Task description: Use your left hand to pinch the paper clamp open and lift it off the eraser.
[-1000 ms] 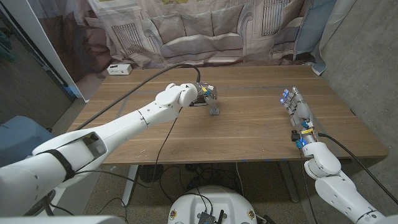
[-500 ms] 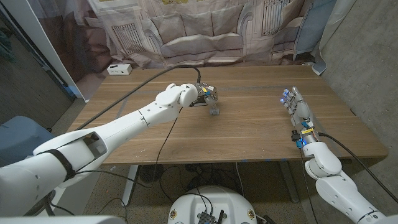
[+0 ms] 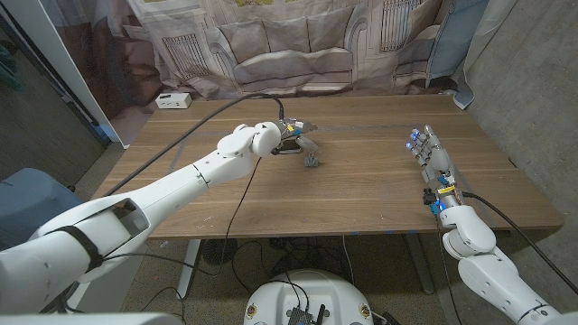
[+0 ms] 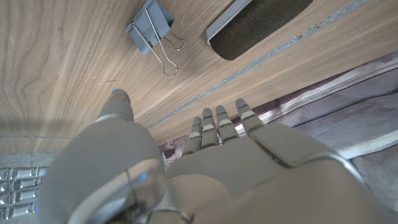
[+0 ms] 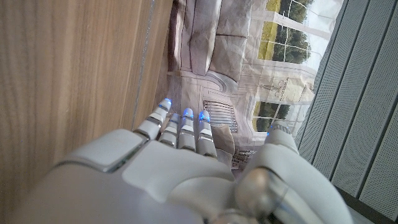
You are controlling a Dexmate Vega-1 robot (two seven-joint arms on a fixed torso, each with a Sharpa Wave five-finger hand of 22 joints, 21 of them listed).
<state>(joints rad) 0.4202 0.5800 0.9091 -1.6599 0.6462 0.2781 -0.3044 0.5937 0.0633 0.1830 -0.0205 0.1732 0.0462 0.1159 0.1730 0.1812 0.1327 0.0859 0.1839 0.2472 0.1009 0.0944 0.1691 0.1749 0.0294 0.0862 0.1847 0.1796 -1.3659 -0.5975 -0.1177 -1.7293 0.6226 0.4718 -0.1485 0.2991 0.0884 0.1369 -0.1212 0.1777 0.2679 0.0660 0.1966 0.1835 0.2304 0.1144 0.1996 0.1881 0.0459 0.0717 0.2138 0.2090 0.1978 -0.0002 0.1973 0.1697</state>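
Head view shows your left hand near the table's middle, with the paper clamp just beside it at about 4 o'clock. Left wrist view shows that clamp lying on the wood, wire handles toward the fingers, apart from the dark eraser next to it; your left hand holds nothing, its fingers straight and its thumb spread wide. Your right hand waits well apart toward the table's right side, fingers extended side by side, thumb apart, gripping nothing.
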